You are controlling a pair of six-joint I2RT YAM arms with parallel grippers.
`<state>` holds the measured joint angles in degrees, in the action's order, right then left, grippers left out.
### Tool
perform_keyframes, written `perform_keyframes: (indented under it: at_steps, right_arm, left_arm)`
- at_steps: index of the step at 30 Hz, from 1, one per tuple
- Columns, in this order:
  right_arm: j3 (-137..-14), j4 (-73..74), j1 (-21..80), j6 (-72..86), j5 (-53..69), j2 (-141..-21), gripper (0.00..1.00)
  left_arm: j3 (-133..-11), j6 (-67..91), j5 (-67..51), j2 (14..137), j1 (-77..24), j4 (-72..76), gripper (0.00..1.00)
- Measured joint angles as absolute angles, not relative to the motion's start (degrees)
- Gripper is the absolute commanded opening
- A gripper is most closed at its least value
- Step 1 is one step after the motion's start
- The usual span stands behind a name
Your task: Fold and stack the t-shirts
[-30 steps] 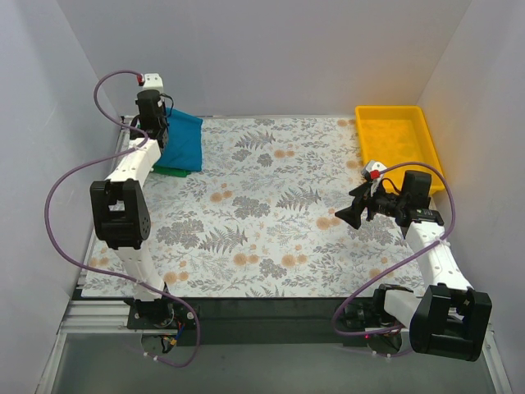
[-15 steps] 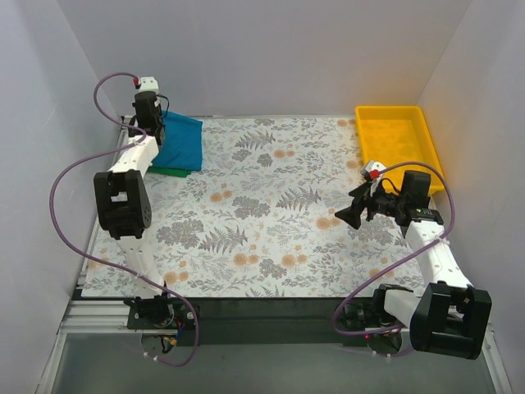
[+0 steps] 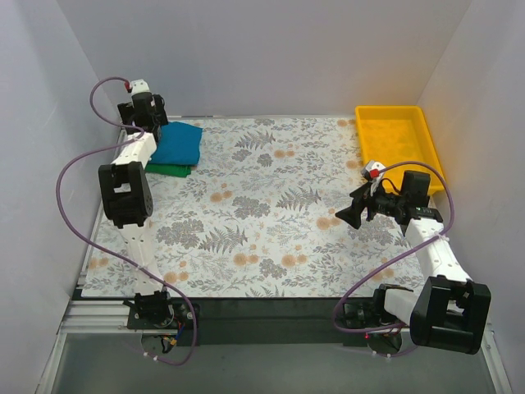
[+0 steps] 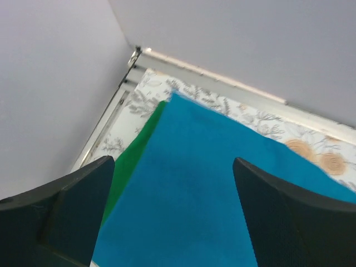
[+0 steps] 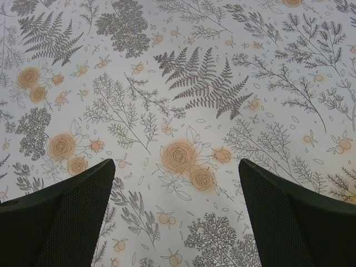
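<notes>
Looks all but done, with teal-blue t-shirt (image 3: 178, 144) folded atop green t-shirt (image 3: 168, 170), well apart from yellow tray (image 3: 398, 139) (left gripper (image 4: 172, 162) and right gripper (image 5: 177, 164) splayed, empty).

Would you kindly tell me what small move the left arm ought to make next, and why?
Probably lift the left gripper straight up and clear. Its jaws stand open above the teal-blue shirt, which lies folded on top of the green shirt, so nothing seems left to hold there.

Yellow tray (image 3: 394, 135) (far right), floral tablecloth (image 3: 271, 238)
</notes>
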<state>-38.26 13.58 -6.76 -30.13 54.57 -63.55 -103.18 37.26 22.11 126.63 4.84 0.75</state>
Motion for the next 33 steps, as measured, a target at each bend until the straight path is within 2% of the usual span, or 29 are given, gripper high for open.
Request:
perform_keyframes:
  at_steps: [6, 10, 16, 23, 28, 33]
  right_arm:
    - [-38.26, 13.58, -7.18, -30.24, 54.22, -63.92, 0.98]
    - [-38.28, 13.61, -7.18, -30.24, 54.17, -63.9, 0.98]
    - [-38.28, 13.61, -7.25, -30.39, 54.08, -63.11, 0.98]
    - [-38.26, 13.61, -7.81, -30.7, 53.19, -62.0, 0.98]
    - [-38.24, 13.63, -9.91, -30.89, 51.64, -59.83, 0.98]
    - [-37.34, 13.43, -12.32, -29.5, 44.25, -55.31, 0.98]
  left_arm:
    - [-103.94, 44.29, 22.22, 127.68, 7.79, -3.92, 0.91]
    - [-100.38, 49.65, 17.3, 121.69, 9.58, -6.44, 0.89]
    - [-83.61, 56.42, 1.04, 100.05, 10.22, -6.72, 0.83]
    - [-58.37, 59.55, -18.33, 77.41, 9.87, -6.87, 0.83]
    - [-44.23, 59.88, -24.84, 58.48, 9.85, -11.07, 0.86]
    - [-37.71, 60.03, -28.64, 43.75, 9.67, -10.68, 0.86]
